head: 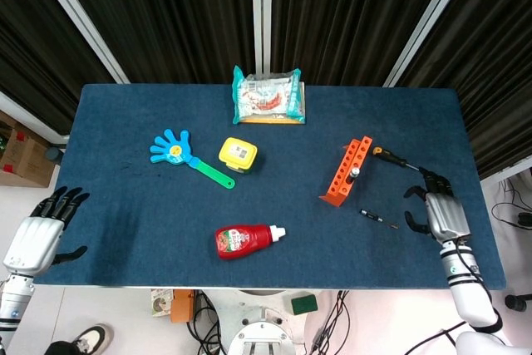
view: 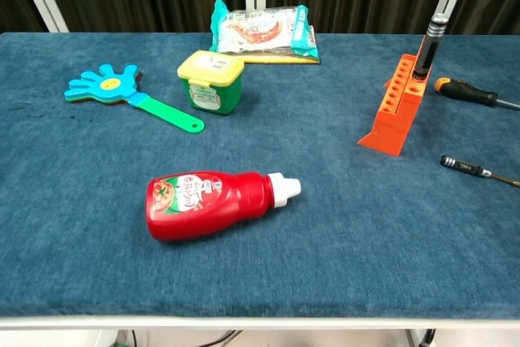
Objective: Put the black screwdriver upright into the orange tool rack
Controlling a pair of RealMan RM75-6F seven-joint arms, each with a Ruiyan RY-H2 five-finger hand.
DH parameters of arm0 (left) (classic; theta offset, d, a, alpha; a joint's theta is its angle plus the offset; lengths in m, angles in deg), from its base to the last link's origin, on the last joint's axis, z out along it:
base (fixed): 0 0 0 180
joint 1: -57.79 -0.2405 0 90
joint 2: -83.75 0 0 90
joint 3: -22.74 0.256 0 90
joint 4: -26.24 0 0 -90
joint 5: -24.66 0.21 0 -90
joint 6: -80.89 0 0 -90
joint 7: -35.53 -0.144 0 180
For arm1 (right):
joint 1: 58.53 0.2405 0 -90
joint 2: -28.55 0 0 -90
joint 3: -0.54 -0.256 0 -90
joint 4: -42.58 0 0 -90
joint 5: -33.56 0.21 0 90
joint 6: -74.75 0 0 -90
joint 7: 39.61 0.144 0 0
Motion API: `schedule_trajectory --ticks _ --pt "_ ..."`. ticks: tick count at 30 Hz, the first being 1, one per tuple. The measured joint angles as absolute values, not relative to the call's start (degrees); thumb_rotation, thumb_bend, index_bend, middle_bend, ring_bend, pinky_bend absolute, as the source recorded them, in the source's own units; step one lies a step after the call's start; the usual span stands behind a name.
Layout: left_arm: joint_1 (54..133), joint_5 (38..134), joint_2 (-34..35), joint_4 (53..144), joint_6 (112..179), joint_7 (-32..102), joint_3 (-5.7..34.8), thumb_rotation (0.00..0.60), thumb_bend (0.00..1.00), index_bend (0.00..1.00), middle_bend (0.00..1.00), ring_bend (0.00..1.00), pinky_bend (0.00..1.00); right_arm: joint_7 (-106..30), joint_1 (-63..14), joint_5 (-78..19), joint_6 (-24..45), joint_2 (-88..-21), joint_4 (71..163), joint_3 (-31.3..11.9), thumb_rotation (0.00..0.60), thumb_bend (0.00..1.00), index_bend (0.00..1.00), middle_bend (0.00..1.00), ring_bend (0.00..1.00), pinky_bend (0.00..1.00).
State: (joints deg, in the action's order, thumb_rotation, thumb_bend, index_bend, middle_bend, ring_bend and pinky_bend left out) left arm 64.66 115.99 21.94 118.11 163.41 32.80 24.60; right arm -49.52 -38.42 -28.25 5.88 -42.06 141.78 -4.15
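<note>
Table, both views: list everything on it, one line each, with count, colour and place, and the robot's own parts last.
table: one, dark blue cloth top, bearing everything below
snack packet: one, teal and white, far edge, centre
hand-shaped clapper: one, blue with green handle, left of centre
small tub: one, yellow lid, green body, centre, beside the clapper's handle
ketchup bottle: one, red with white cap, lying near the front edge
tool rack: one, orange, right of centre
black screwdriver: one, black, standing upright in the rack
orange-handled screwdriver: one, lying right of the rack
thin black screwdriver: one, lying nearer the front, right of the rack
left hand: open, off the table's front left corner
right hand: open, over the right edge, holding nothing
</note>
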Motion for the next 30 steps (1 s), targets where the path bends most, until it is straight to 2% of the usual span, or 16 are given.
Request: schedule_trajectory --ticks 8,24,30 --pt "64.66 116.60 22.02 118.07 163.53 33.09 24.87 0.600 0.00 0.14 0.09 0.03 0.20 -48.13 -35.93 -21.86 14.90 -46.82 138.26 -5.24 0.600 0.37 0.37 0.00 0.00 0.00" --pt "64.45 116.17 22.62 118.04 163.67 34.18 24.79 0.600 0.00 0.14 0.09 0.03 0.20 -53.10 -34.40 -20.30 13.67 -56.01 133.10 -5.60 0.600 0.39 0.37 0.00 0.00 0.00" --pt "64.35 116.17 22.72 118.09 163.83 34.41 24.78 0.600 0.00 0.14 0.09 0.03 0.20 -53.38 -34.52 -20.92 12.96 -56.95 132.68 -5.71 0.600 0.42 0.42 0.00 0.00 0.00"
